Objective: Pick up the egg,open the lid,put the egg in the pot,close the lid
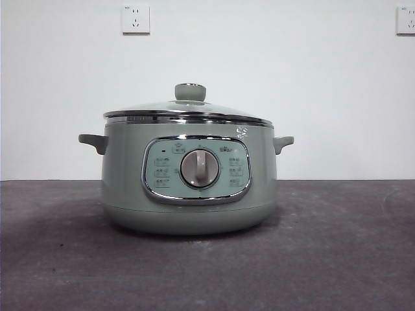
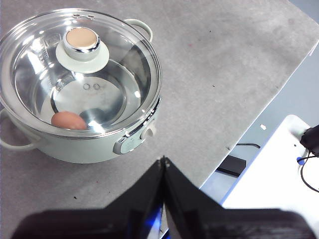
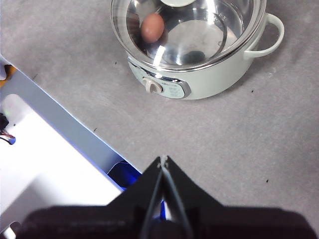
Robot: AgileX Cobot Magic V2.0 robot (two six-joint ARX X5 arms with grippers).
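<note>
The pale sage-green pot [image 1: 130,188] stands mid-table with its dial [image 1: 199,168] facing the front view. The clear glass lid [image 1: 188,109] with its pale-green knob [image 1: 190,91] sits shut on the pot. The reddish-brown egg [image 2: 69,120] lies inside the pot under the lid; it also shows in the right wrist view [image 3: 152,26]. My left gripper [image 2: 163,160] is shut and empty, held above the table near the pot's front. My right gripper [image 3: 163,158] is shut and empty, also above the table in front of the pot.
The grey table [image 1: 337,259] spreads around the pot. Its edge [image 2: 259,124] runs close to my left gripper, with a white stand [image 2: 279,169] and cables beyond. A white and blue base [image 3: 45,149] lies off the table by my right gripper. Wall sockets [image 1: 135,19] sit behind.
</note>
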